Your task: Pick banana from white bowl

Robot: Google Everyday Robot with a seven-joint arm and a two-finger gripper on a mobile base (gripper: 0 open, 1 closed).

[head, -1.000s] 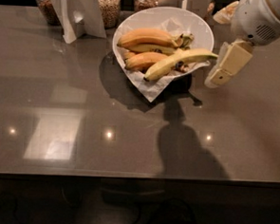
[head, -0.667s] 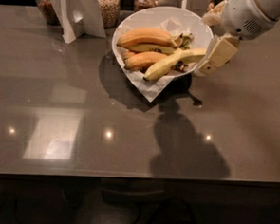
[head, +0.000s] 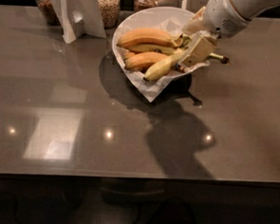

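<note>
The white bowl (head: 147,14) stands at the back middle of the grey table, lined with crumpled white paper (head: 152,90). It holds several bananas. The long, slim, pale yellow banana (head: 162,67) lies across the bowl's front right, and its dark stem tip pokes out past the rim on the right. Shorter orange-yellow bananas (head: 147,37) lie behind it. My gripper (head: 196,37) is at the bowl's right rim, down over the stem end of the long banana. Its fingers (head: 199,50) are apart, one in front of the banana and one behind it.
Glass jars of grains (head: 108,6) stand along the back edge, another at the far left (head: 45,4). A folded white card stand (head: 78,11) sits left of the bowl. The glossy grey table (head: 82,129) extends toward the front.
My gripper has moved left from beside the bowl onto the stem end of the long banana. The bananas have not visibly shifted.
</note>
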